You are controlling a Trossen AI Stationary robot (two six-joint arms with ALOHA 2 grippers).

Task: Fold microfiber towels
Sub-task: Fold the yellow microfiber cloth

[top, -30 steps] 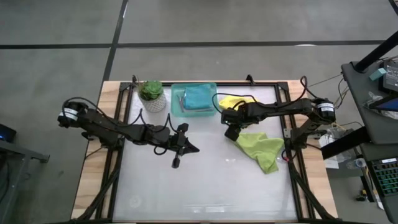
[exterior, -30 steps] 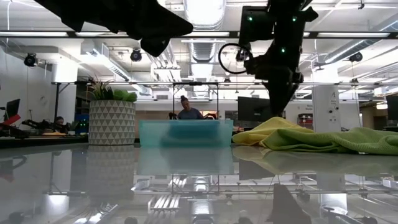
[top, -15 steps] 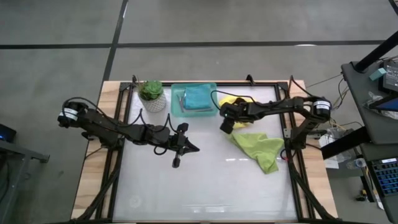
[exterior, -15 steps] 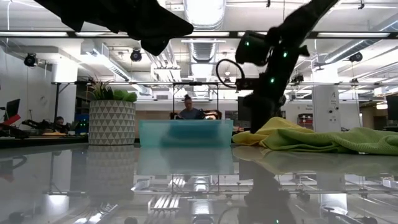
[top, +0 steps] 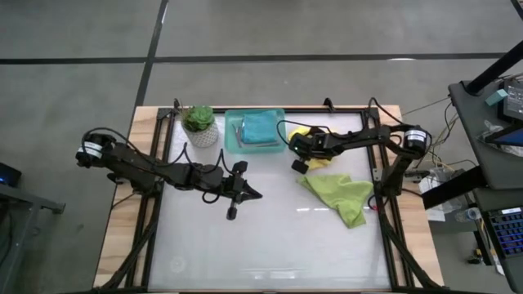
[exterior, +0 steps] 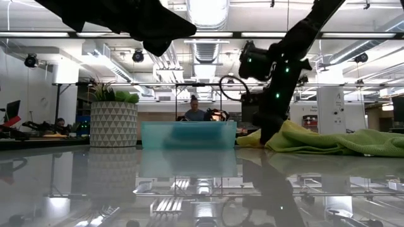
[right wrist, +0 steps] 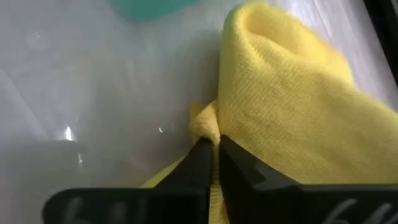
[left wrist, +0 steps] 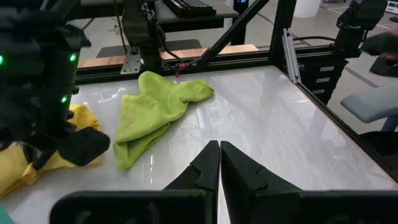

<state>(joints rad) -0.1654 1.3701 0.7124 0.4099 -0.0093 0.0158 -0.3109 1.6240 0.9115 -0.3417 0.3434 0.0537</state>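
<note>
A yellow towel point(top: 313, 131) lies bunched on the table at the far right, partly under my right arm. My right gripper point(right wrist: 214, 144) is shut on it at its left near end, also seen in the high view point(top: 298, 165). A lime green towel point(top: 343, 196) lies crumpled just nearer, touched by no gripper. A teal-blue towel point(top: 261, 126) lies in the teal tray point(top: 232, 135). My left gripper point(left wrist: 219, 149) is shut on nothing and hovers over the table's middle point(top: 255, 194). My right gripper pinches a small bunched fold at the yellow towel's edge point(right wrist: 205, 127) between its two fingertips point(right wrist: 198, 160). The fingers slant down from the table's right side. The towel rests slack on the table, with a rounded fold point(right wrist: 261, 37) rising just beyond the fingers.
A potted plant point(top: 198, 122) stands at the far left beside the tray. A black frame rail point(top: 377, 175) runs along the table's right side. The white tabletop point(top: 270, 245) lies bare toward the near edge. People sit in the room behind point(exterior: 194, 112).
My right gripper has come down and gone toward the table's far edge, onto the yellow towel's near left end, tipping flatter as it went. It has shut on the towel's edge. Both towels lie where they were.
</note>
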